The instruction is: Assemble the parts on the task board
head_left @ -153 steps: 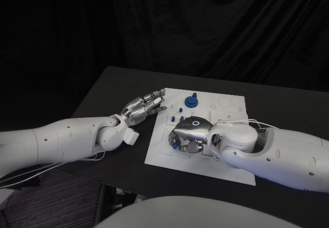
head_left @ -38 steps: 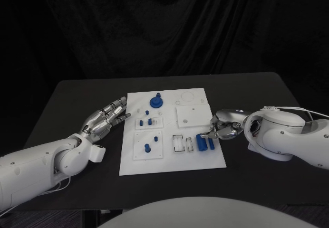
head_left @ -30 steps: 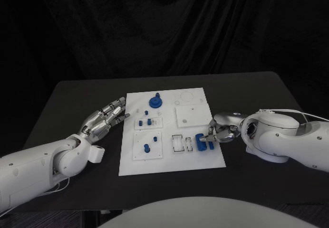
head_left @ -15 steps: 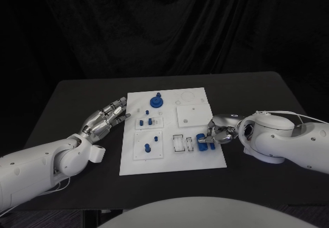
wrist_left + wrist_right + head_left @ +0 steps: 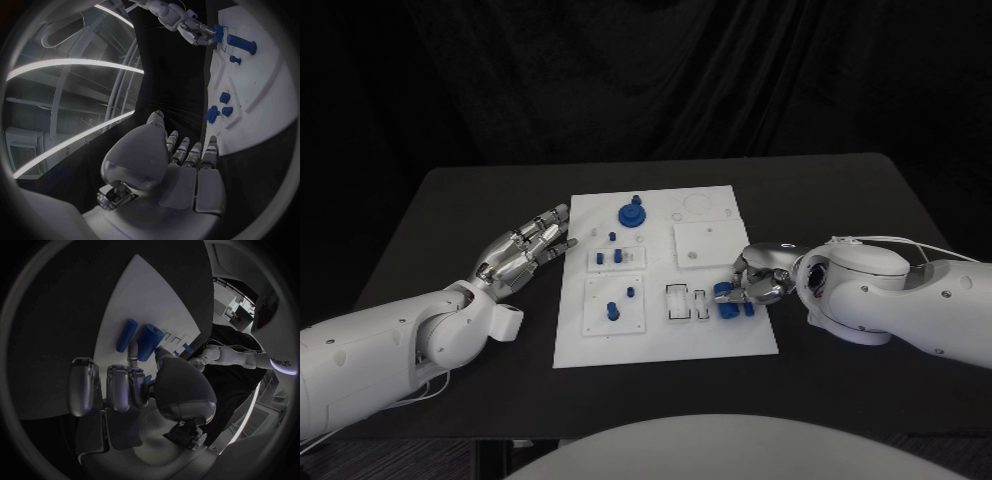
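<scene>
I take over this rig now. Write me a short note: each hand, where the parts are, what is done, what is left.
Left hand: open, fingers spread, at the task board's left edge, holding nothing.
Right hand: fingertips at the thick blue cylinder near the board's right edge; whether it grips is unclear.
A thinner blue cylinder lies beside it.
Done: blue knob and small blue pegs stand in the board.
Left: two empty slots beside the cylinders, probably theirs.

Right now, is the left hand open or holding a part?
Open: the left hand lies beside the task board with fingers extended, nothing between them.
</scene>
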`<state>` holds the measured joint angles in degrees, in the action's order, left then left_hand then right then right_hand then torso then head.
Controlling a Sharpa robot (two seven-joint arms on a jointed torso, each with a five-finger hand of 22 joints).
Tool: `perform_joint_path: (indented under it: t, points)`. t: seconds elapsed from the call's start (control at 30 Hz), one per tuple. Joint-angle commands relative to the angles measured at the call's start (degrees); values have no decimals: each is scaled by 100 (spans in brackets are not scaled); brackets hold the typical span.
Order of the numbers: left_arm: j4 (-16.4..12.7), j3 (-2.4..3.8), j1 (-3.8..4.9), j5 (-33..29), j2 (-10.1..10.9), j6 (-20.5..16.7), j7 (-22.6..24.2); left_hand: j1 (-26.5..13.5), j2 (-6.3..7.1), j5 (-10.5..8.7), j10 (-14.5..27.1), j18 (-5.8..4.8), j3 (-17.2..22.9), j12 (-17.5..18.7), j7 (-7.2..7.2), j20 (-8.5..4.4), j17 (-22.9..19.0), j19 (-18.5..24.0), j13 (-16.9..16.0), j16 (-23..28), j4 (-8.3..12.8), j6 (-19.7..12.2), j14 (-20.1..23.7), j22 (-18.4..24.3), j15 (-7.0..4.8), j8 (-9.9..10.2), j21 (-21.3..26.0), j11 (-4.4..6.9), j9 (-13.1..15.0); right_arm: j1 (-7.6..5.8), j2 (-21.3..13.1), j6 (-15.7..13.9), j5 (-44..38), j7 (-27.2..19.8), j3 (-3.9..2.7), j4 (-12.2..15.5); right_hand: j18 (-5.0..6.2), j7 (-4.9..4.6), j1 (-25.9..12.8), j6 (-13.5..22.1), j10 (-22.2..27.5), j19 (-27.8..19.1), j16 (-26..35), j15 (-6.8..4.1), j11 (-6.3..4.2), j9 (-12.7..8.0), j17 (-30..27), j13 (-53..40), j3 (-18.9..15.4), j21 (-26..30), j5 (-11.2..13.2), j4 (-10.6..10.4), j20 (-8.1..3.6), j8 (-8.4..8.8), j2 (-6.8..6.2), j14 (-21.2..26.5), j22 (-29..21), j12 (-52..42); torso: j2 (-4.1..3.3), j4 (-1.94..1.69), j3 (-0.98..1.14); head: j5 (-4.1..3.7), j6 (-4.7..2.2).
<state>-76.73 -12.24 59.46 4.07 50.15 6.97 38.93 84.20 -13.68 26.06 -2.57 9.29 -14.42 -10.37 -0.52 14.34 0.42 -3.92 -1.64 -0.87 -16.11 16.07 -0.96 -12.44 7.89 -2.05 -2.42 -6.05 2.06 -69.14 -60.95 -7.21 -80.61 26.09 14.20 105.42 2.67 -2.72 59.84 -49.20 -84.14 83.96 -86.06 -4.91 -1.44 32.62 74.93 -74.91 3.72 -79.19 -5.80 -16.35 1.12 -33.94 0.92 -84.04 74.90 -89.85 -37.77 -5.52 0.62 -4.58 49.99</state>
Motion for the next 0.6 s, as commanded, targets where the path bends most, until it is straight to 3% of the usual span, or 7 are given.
perform_joint_path:
  t: [0.03,0.2,0.4,0.47,0.57,0.6]
  points:
    - [-7,5,-12,2,-4,87,291,38,0,30,-15,93,9,-9,14,19,-2,-8,-1,-1,34,-40,12,4,31,-1,8,-34,-2,38,59,21,-37,-41,-1,-55,-21,-8,48,51,-586,281,30,-16,6,-10,582,-1509,2,25,33,19,-5,36,-2,-427,1188,-15,11,8,-4,12,1]
    - [-4,5,-14,2,-8,95,276,47,-2,38,-13,93,13,-6,17,21,-3,-9,0,1,39,-43,14,3,32,-1,8,-35,-3,84,161,80,-37,-53,-1,-145,-21,-34,47,95,-586,275,32,1,27,-40,576,-1509,4,24,61,13,9,109,7,-426,1186,-15,7,5,1,18,1]
    - [8,5,-17,2,-17,115,249,56,-5,45,-10,93,18,2,23,24,-3,-8,1,1,45,-47,15,7,35,0,8,-36,-3,135,292,202,-34,-52,-1,-264,-20,-100,117,163,-586,263,36,51,87,-157,560,-1509,29,16,-9,56,55,349,16,-422,1183,-15,2,2,6,18,1]
    - [11,5,-19,2,-19,119,243,60,-6,47,-8,93,20,5,26,25,-3,-8,2,0,47,-46,14,7,36,-1,8,-36,-3,148,330,242,12,-45,-1,-297,-19,-119,166,152,-586,260,37,70,106,-208,555,-1509,51,9,-129,86,73,442,20,-421,1183,-15,0,2,6,19,1]
    - [14,5,-23,2,-21,126,234,70,-8,51,-6,93,26,7,34,28,-4,-9,2,1,54,-40,16,7,39,-2,7,-37,-2,163,391,334,188,-32,-2,-350,-17,-140,373,99,-586,252,41,87,127,-291,540,-1509,162,-2,-740,249,97,595,6,-417,1182,-15,-6,-2,5,21,1]
    - [14,5,-25,2,-20,127,231,77,-9,55,-4,93,29,8,39,30,-4,-10,2,2,59,-42,16,5,41,-2,7,-37,-2,167,410,376,273,-24,-2,-366,-17,-144,391,91,-586,251,40,91,128,-302,541,-1509,178,-3,-789,267,100,615,7,-418,1182,-15,-7,-2,4,24,1]
